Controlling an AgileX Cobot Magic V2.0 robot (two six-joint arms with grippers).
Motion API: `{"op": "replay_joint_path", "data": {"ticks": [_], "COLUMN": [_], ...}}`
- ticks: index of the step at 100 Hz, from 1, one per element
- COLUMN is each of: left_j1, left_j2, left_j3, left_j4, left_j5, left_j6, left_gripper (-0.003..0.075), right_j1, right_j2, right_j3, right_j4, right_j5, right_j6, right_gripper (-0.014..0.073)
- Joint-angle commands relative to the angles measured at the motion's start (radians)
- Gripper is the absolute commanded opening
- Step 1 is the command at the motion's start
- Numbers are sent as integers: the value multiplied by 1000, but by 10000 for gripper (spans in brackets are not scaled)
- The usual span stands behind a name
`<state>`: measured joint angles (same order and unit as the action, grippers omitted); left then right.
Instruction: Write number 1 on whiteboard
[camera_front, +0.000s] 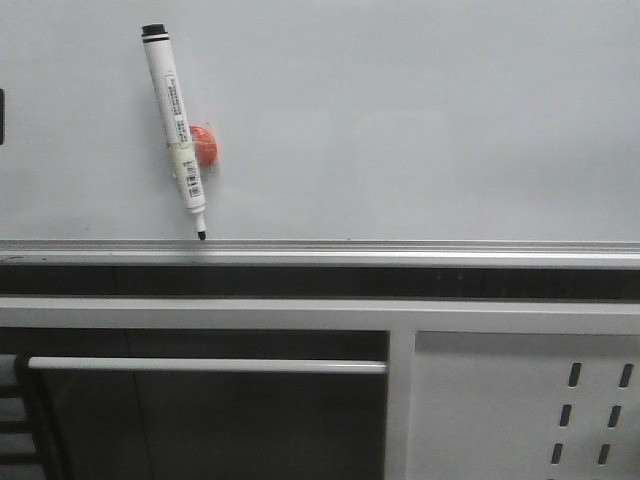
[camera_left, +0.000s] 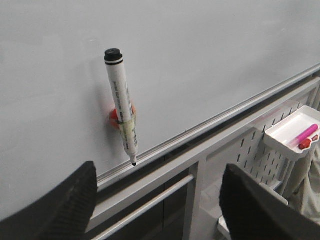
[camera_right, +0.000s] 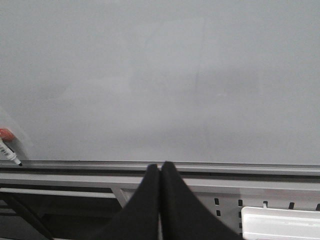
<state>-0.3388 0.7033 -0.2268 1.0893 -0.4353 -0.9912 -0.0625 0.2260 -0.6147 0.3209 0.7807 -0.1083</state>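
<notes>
The whiteboard (camera_front: 400, 110) fills the upper part of the front view, with its silver rail (camera_front: 400, 248) below. No number 1 stroke shows on it. A white marker pen (camera_front: 175, 128) with a black cap end hangs tip down on an orange magnet (camera_front: 205, 145), its tip at the rail. It also shows in the left wrist view (camera_left: 122, 112) and its tip in the right wrist view (camera_right: 10, 154). My left gripper (camera_left: 160, 200) is open and empty, below and apart from the pen. My right gripper (camera_right: 160, 167) is shut and empty, its tips before the rail. Only a small bit of my left gripper shows in the front view.
A grey perforated metal panel (camera_front: 560, 400) stands under the board at the right. A white tray (camera_left: 292, 132) with a pink marker (camera_left: 302, 136) hangs on it. A horizontal bar (camera_front: 200, 365) crosses a dark opening at the lower left.
</notes>
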Motion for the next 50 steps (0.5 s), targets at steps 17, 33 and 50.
{"op": "replay_joint_path", "data": {"ticks": [17, 33, 50], "left_j1": [-9, -9, -9], "left_j2": [48, 145, 310], "left_j3": [59, 72, 72], "left_j4": [-418, -472, -553], "left_j5": [-237, -355, -480], "left_j6": [355, 426, 498], "left_gripper": [482, 482, 409], "right_j1": [0, 0, 0], "right_j2": [23, 23, 23], "right_j3": [-32, -32, -32], "right_j4": [20, 22, 28], "right_j5": [-46, -46, -44], "right_j6": [-10, -10, -10], "right_gripper": [-76, -76, -76]}}
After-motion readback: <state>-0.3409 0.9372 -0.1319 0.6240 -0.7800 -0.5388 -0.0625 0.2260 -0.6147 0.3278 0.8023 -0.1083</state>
